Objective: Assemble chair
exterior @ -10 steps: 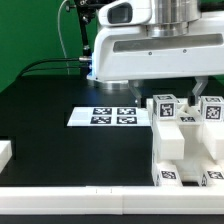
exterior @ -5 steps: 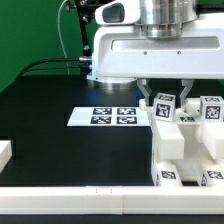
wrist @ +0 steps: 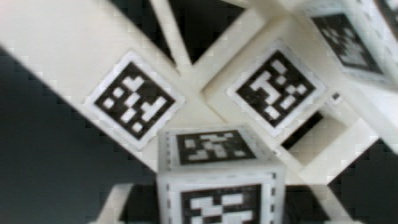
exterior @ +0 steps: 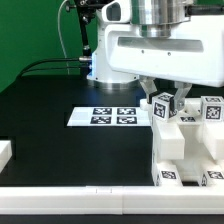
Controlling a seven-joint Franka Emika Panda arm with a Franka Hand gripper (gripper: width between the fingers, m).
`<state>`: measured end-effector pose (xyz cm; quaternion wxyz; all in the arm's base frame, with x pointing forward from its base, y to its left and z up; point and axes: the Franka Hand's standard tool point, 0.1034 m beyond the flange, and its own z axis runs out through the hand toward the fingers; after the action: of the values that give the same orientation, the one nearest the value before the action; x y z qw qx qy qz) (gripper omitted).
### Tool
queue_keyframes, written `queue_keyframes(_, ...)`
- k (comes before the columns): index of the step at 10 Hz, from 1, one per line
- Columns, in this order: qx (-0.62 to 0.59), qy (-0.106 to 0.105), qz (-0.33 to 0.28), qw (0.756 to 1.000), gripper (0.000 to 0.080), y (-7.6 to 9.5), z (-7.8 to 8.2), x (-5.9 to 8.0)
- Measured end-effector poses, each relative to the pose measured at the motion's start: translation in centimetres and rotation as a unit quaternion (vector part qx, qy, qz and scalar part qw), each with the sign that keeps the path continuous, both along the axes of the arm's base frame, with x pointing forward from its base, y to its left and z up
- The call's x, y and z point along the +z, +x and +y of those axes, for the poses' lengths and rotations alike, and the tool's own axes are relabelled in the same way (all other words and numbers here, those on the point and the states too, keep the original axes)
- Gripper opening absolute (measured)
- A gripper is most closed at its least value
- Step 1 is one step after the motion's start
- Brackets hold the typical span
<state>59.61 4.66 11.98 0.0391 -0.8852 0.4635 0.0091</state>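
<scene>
Between the tool's (exterior: 164,100) fingers, tagged chair peg (exterior: 164,105).

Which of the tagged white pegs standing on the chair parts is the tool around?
The peg nearest the marker board: the tool straddles its tagged top, while the peg toward the exterior view's right stands free.

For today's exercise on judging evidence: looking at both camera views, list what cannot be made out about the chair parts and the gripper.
- Exterior view: the chair parts are cut off by the exterior view's right edge.
- Wrist view: the tagged pieces are blurred and too close; which part is which cannot be told.
</scene>
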Motion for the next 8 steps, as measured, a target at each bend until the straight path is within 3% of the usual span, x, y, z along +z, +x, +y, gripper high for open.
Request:
queue_keyframes(2,-0.109,0.004,-0.001,0.994,0.0281,-0.04,-0.17,-0.08)
queue_keyframes(5,-0.108,0.008,-0.003,0.994,0.0281,-0.1,-0.17,-0.12)
queue_keyframes(7,-0.034,0.007,-0.006,0.999,0.0576,0.08,-0.05,0.17)
queue_keyframes(8,0.032,0.001,-0.008,0.999,0.0576,0.14,0.08,0.27)
